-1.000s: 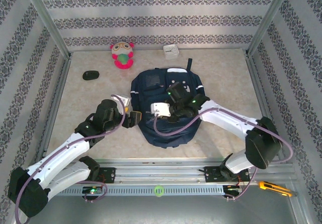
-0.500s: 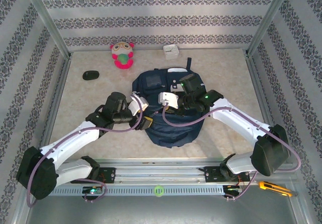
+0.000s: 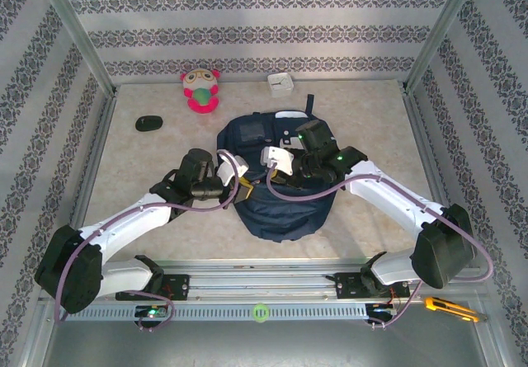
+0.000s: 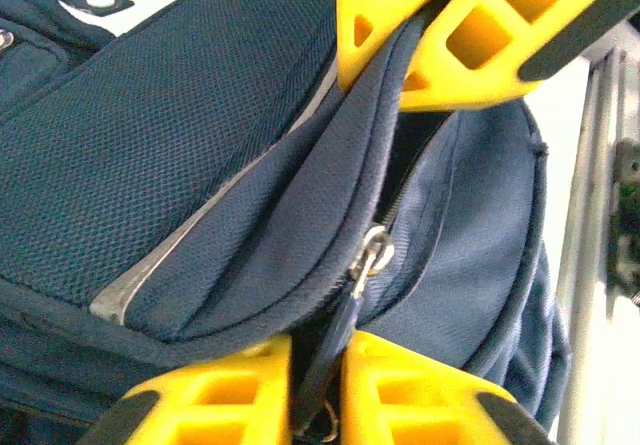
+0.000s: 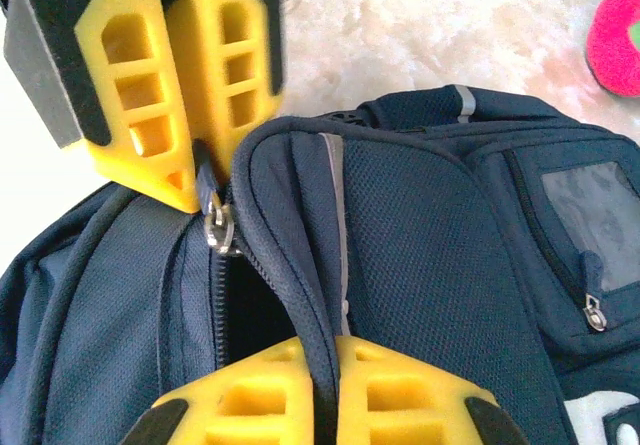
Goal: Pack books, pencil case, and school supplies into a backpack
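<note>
The navy-blue backpack [image 3: 285, 212] lies flat mid-table, white patch towards the back. My left gripper [image 3: 241, 187] is at its left side, shut on the dark zipper pull [image 4: 322, 370] that hangs from the metal slider [image 4: 373, 250]. Facing it, my right gripper [image 3: 262, 172] is shut on the piped fabric rim [image 5: 322, 365] of the bag's opening. In the right wrist view the left gripper [image 5: 205, 177] holds the slider [image 5: 217, 231] at the top of a short dark gap in the zip. The books and school supplies are out of view.
A pink-green plush toy [image 3: 200, 89] and a small white box [image 3: 280, 83] sit behind the backpack, a black oval object to its left. A yellow cutter [image 3: 450, 308] lies on the front rail at the right. Metal frame posts and patterned walls enclose the table.
The left gripper has moved further right at the backpack's left side. The right gripper has shifted back towards the bag's upper part, then held there.
</note>
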